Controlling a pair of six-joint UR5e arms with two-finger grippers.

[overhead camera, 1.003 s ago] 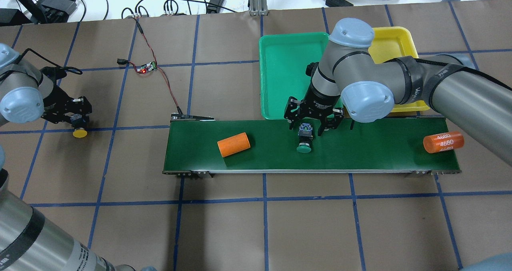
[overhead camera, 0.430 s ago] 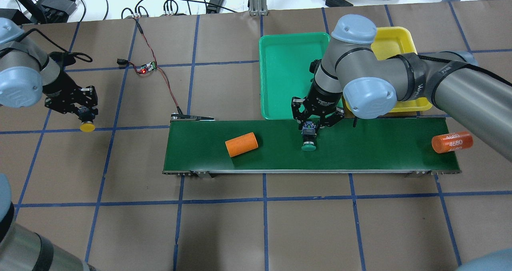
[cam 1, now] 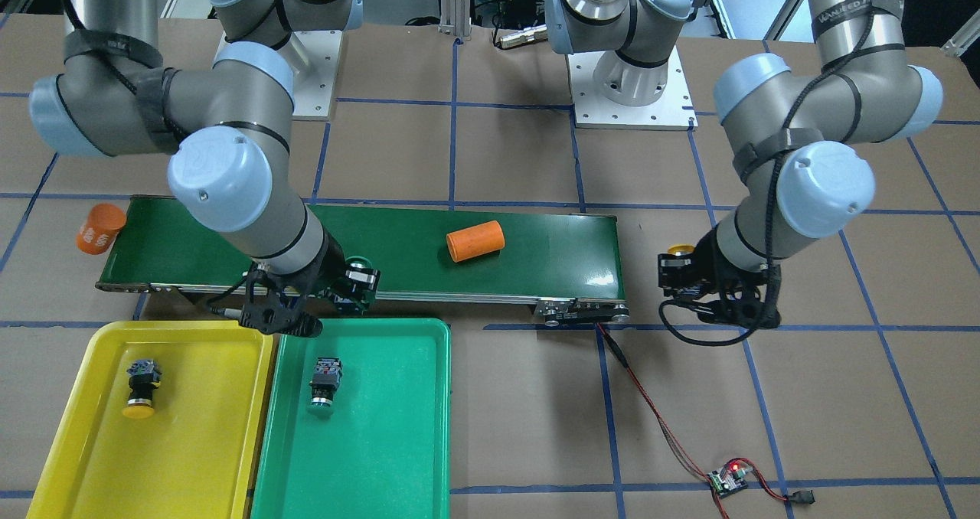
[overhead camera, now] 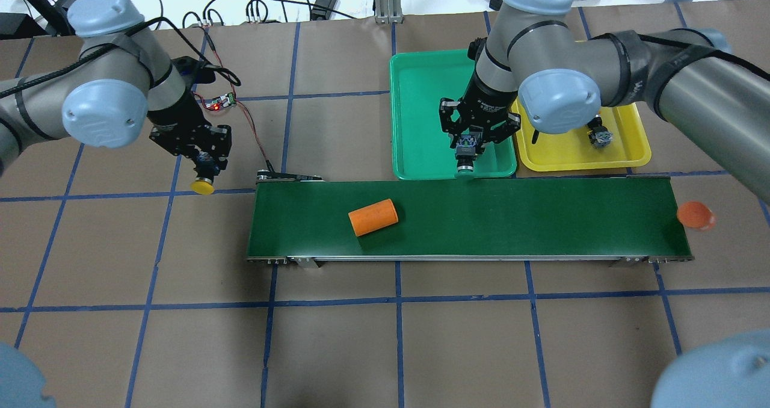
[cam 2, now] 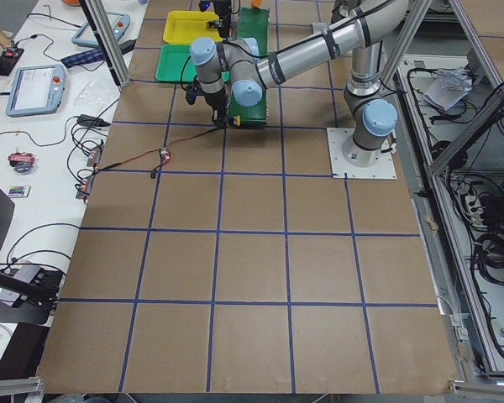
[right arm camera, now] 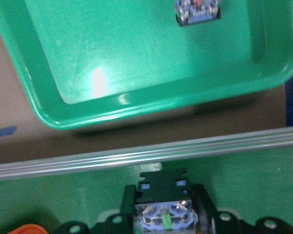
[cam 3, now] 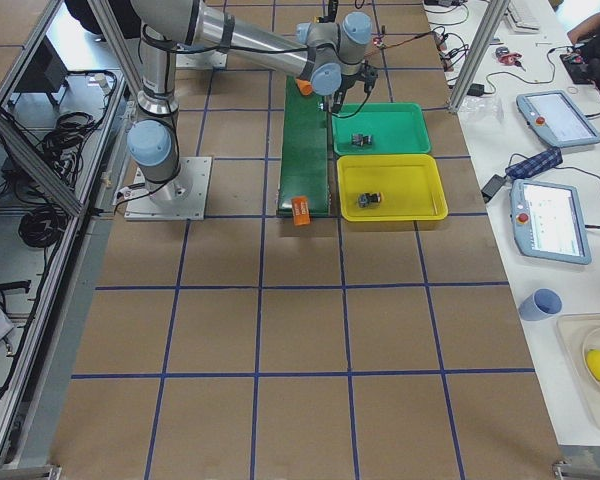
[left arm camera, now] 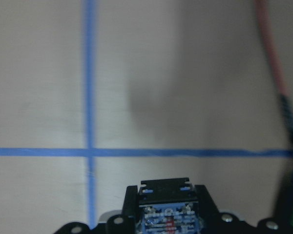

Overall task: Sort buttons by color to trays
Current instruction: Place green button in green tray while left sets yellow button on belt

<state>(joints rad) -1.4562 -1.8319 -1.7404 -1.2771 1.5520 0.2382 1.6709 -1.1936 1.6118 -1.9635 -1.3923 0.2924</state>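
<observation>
My right gripper (overhead camera: 466,149) is shut on a green button (overhead camera: 464,166), held above the belt's far edge at the near rim of the green tray (overhead camera: 421,95). The right wrist view shows the held button (right arm camera: 163,214) and the tray (right arm camera: 136,73) ahead. A second green button (cam 1: 323,381) lies in that tray. My left gripper (overhead camera: 204,166) is shut on a yellow button (overhead camera: 203,186), left of the belt above the table; the left wrist view shows it (left arm camera: 168,214). Another yellow button (overhead camera: 600,137) lies in the yellow tray (overhead camera: 577,152).
A dark-green conveyor belt (overhead camera: 541,227) runs across the middle. One orange cylinder (overhead camera: 373,217) lies on it. Another (overhead camera: 696,215) is at its right end, partly off the belt. A red-black wire with a small circuit board (overhead camera: 221,101) lies behind my left gripper.
My right gripper shut on the green button and carried it off the belt towards the green tray. My left gripper moved right and farther back with the yellow button. Both orange cylinders moved right.
</observation>
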